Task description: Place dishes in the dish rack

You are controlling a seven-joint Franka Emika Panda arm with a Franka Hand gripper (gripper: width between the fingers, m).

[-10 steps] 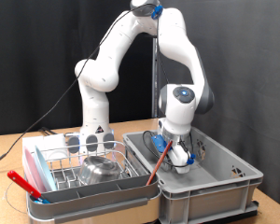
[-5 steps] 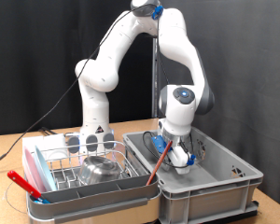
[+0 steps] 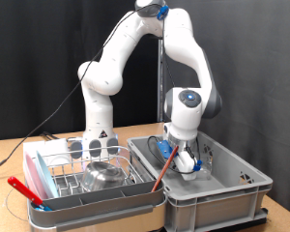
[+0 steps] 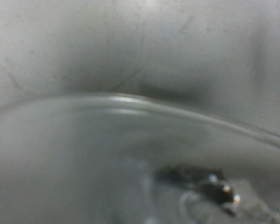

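Observation:
The dish rack (image 3: 58, 180), silvery wire on a white-pink tray, stands at the exterior view's lower left. A shiny steel bowl (image 3: 104, 175) sits inside it. To its right the gripper (image 3: 189, 165) is lowered into a deep grey crate (image 3: 237, 187), close to the crate's floor. In the wrist view the curved rim of a clear glass cup (image 4: 131, 101) fills the picture, very near and blurred. No fingers show there, and I cannot tell whether the cup is between them.
A red-handled utensil (image 3: 21, 188) sticks out up and to the left from the rack's front-left corner. A thin reddish stick (image 3: 160, 172) leans over the crate's left wall beside the gripper. The robot's white base (image 3: 97, 126) rises behind the rack.

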